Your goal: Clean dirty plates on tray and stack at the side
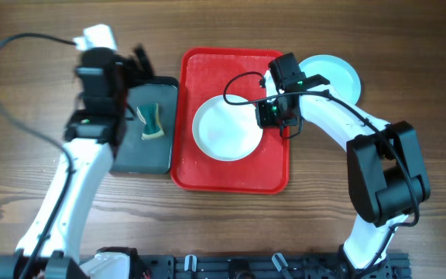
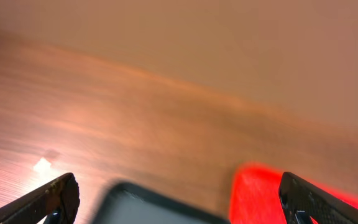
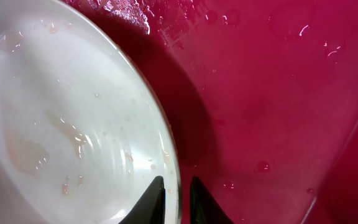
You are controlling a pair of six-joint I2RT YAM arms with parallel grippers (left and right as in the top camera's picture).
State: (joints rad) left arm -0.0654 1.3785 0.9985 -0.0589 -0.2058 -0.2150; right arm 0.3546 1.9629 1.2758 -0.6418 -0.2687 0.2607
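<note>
A white plate (image 1: 224,130) with faint orange smears and water drops lies on the wet red tray (image 1: 231,174). My right gripper (image 1: 273,116) is at the plate's right rim. In the right wrist view its fingers (image 3: 178,199) are slightly open around the rim of the plate (image 3: 61,124), one finger inside and one outside, above the tray (image 3: 266,93). A pale blue plate (image 1: 339,74) lies on the table past the tray's far right corner. I see no second blue plate. My left gripper (image 2: 179,202) is open and empty, above the table behind the black tray.
A black tray (image 1: 142,151) lies left of the red tray and holds a green and yellow sponge (image 1: 152,122). The left wrist view is blurred and shows the black tray's far edge (image 2: 142,208), a corner of the red tray (image 2: 257,193) and wooden table.
</note>
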